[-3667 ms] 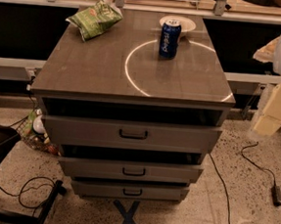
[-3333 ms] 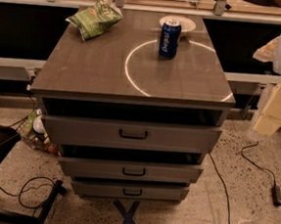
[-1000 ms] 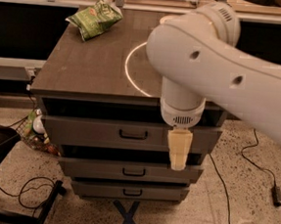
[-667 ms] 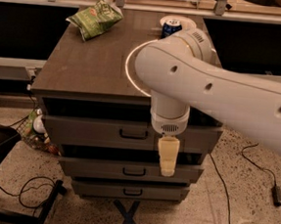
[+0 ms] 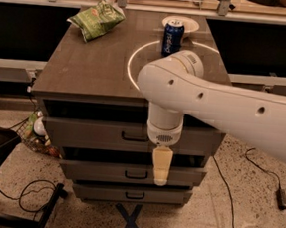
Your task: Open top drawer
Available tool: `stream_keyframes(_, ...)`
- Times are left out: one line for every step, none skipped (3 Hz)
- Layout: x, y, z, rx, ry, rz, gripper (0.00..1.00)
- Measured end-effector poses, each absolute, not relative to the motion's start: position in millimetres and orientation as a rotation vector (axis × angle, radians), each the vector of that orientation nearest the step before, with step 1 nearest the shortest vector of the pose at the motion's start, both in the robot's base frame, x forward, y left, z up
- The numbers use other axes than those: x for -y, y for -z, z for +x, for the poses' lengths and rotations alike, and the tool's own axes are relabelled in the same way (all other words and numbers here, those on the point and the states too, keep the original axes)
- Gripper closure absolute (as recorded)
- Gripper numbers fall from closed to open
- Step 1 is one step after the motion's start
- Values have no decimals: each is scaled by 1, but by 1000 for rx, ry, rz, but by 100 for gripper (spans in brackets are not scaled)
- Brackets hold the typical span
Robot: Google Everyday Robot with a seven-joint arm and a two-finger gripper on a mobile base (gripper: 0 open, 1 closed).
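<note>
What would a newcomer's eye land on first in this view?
The big white arm stretching in from the right across the cabinet dominates. Its tool hangs in front of the drawers, just right of and below the handle of the top drawer. On top sit a blue can, back centre, and a green chip bag, back left.

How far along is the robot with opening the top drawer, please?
Done: only the approach; the gripper hangs before the cabinet, right of the handle of the top drawer and lower, over the middle drawer front. In hand: lining up with that handle, not yet held. Left: gripping the handle and pulling the drawer out; it does not look pulled out yet.
</note>
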State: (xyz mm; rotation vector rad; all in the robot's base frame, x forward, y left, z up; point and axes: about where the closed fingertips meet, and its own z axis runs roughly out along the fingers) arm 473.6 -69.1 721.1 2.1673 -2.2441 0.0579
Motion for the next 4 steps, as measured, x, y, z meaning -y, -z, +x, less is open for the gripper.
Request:
stream_keyframes(56, -712, 477, 2262, -8, 2199, 0)
stream_keyframes(39, -707, 484, 2264, 30, 2248, 0)
stream_keyframes(21, -701, 486, 2230, 47, 2282, 0)
stream_keyframes(5, -691, 484, 2190, 73, 2303, 0)
